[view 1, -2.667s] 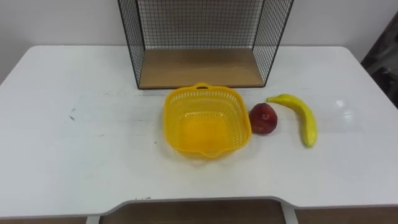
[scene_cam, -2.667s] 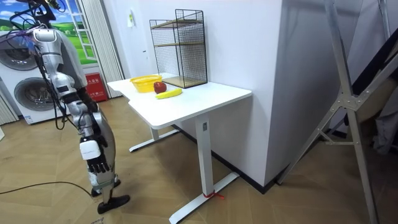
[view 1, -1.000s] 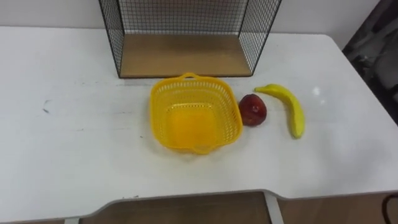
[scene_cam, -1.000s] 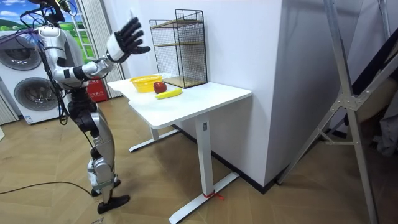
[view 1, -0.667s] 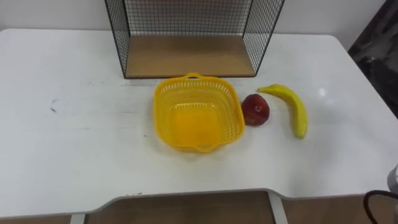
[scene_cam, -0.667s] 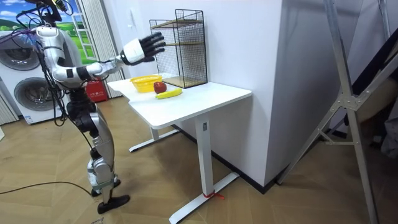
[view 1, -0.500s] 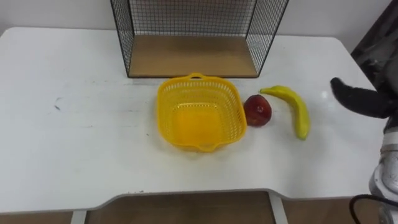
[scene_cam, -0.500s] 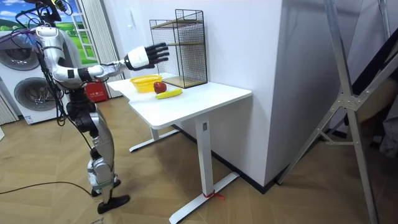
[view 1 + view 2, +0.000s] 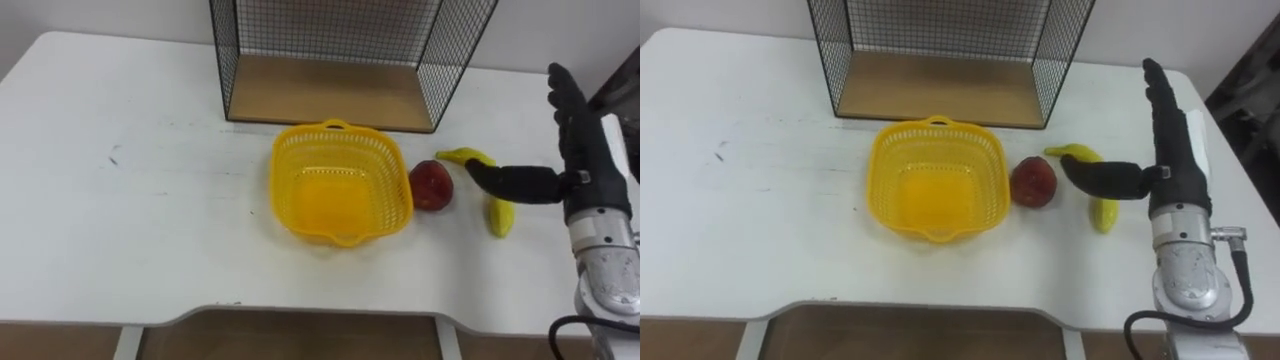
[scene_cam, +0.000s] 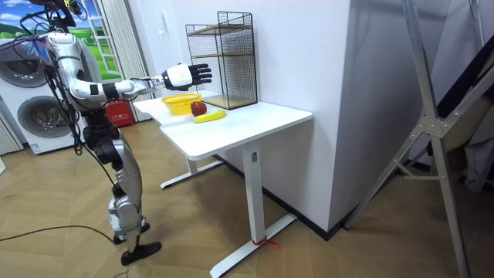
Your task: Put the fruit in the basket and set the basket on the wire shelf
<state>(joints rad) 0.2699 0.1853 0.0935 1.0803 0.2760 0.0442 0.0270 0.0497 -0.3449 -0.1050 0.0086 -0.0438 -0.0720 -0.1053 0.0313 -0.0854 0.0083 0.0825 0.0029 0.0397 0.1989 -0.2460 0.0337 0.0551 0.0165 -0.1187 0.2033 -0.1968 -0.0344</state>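
right hand (image 9: pixel 585 165) held out over the right side of the white table (image 9: pixel 130 230), fingers straight, thumb spread wide, holding nothing. banana (image 9: pixel 499 216) lies under the thumb; contact cannot be told. red apple (image 9: pixel 431 186) sits between banana and yellow basket (image 9: pixel 290 185), in front of the wire shelf (image 9: pixel 330 90).

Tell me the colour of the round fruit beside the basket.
Dark red: the round fruit sits just right of the yellow basket, clearest in the left eye view.
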